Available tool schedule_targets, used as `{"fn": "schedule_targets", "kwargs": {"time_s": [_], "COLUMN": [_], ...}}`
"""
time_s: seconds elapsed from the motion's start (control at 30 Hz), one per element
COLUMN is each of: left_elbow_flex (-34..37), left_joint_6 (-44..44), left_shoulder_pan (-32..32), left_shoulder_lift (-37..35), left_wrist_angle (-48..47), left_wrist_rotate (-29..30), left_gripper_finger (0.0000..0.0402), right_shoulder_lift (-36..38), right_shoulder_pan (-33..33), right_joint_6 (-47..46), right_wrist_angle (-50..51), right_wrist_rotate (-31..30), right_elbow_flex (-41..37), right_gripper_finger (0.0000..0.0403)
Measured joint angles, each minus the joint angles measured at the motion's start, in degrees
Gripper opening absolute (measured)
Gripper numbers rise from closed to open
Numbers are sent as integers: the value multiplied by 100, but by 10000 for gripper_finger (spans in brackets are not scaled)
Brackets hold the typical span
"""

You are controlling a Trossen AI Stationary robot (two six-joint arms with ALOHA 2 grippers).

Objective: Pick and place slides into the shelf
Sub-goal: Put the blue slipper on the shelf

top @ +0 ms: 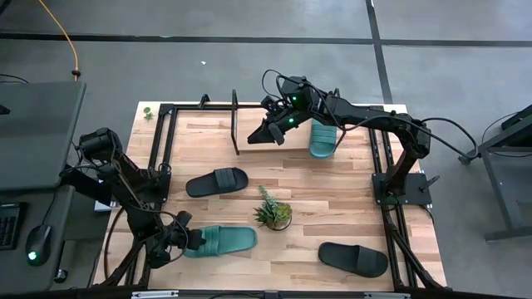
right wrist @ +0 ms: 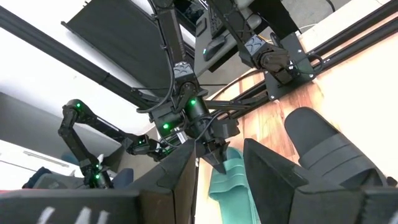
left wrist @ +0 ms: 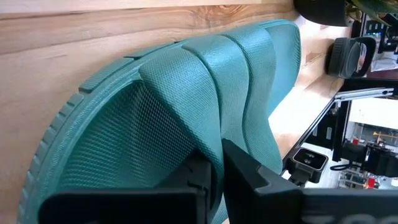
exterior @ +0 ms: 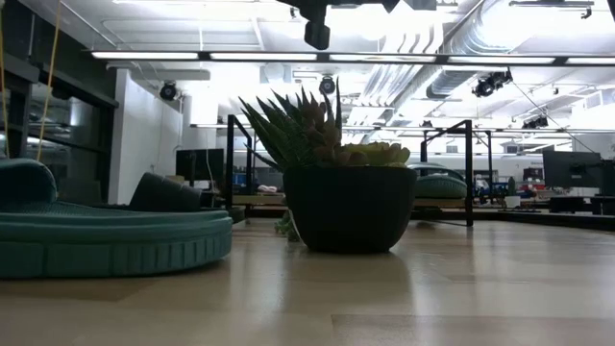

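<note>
teal-green slide (left wrist: 205, 106) fills the left wrist view, its textured strap pinched between the left gripper (left wrist: 214, 171) fingers, clamped tight on it, we judge, so it can be lifted toward the shelf.

from above we see that slide (top: 220, 241) lying near the potted plant (top: 273, 213), on the left arm's side of it, with the left gripper (top: 176, 239) at its strap end. one black slide (top: 217, 181) sits between plant and shelf (top: 249, 134); another black slide (top: 354, 258) lies beyond the plant on the right arm's side. a second teal-green slide (top: 323, 139) already rests on the shelf board. the right gripper (top: 270, 131) hovers over the shelf, fingers partly apart and empty, likely waiting.

at table height the plant's dark pot (exterior: 349, 209) stands centre, the teal sole (exterior: 106, 238) thick and ribbed beside it.

the right wrist view shows its fingers (right wrist: 273, 180) apart, holding nothing.
</note>
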State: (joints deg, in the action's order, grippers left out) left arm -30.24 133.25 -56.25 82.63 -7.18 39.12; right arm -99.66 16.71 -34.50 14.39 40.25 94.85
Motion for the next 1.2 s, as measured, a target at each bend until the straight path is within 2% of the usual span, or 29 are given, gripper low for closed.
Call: {"fn": "schedule_targets", "kwargs": {"time_s": [0.23,0.4,0.53,0.83,1.03,1.2], "left_elbow_flex": [-119,-337,-576,-1503,-2192,-2880], "left_joint_6": [5,-264,-289,-295,-295,-293], "left_shoulder_pan": [1,2,2,0,0,0], "left_shoulder_lift": [0,0,-2,-370,-776,-1013], "left_wrist_angle": [-21,-60,-374,-2502,-4065,-5404], "left_wrist_rotate": [63,83,39,-369,-372,-150], "left_gripper_finger": [16,5,12,10,3,9], "right_shoulder_lift": [0,0,0,23,296,634], "right_shoulder_pan": [0,9,18,207,388,588], "right_joint_6": [-32,-151,-153,-407,-407,-404], "right_wrist_angle": [0,0,0,-24,-76,-101], "right_wrist_rotate": [30,40,102,348,352,303], "right_elbow_flex": [0,0,0,0,0,0], "right_gripper_finger": [128,128,128,128,128,128]}}
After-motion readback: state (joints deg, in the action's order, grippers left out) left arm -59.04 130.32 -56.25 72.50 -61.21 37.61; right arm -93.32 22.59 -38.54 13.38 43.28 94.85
